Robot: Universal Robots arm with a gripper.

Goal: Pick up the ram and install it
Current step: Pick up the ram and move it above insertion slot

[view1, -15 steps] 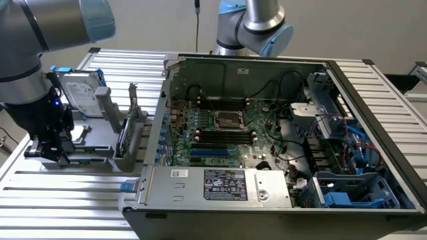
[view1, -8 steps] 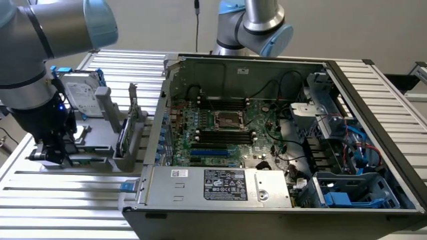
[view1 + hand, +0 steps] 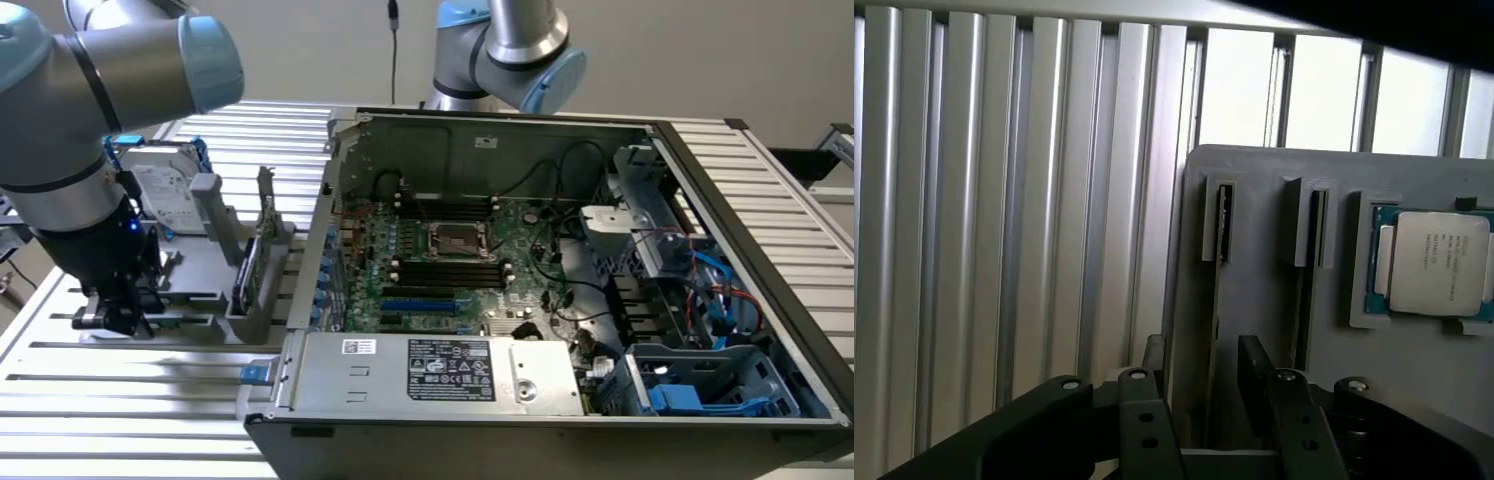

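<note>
- The pick-up looks to be the step in hand. At the exterior view's left, your gripper (image 3: 118, 312) hangs low over the grey holder (image 3: 200, 300) on the table (image 3: 80, 400).
- The jaws are open and grip nothing. In the wrist view the gripper (image 3: 1204, 365) has one finger on each side of the ram (image 3: 1224, 225), which stands on edge in a holder slot and is not yet lifted.
- To my eye, the next move calls for the fingers square to the stick's flat faces and centred along it, so that it comes straight up out of the slot without tilting.
- The wrist view gives one ram, two holder slots, and one processor chip (image 3: 1434, 262) in its pocket beside them. You cannot tell whether the second slot holds a stick.
- Further right in the exterior view you have one hard drive (image 3: 167, 185), one upright card (image 3: 250, 262), then one open computer case (image 3: 534, 400) with one motherboard (image 3: 454, 260). Its black slots are too fine to count.
- There are two arms: yours, and a second arm (image 3: 514, 50) behind the case.
</note>
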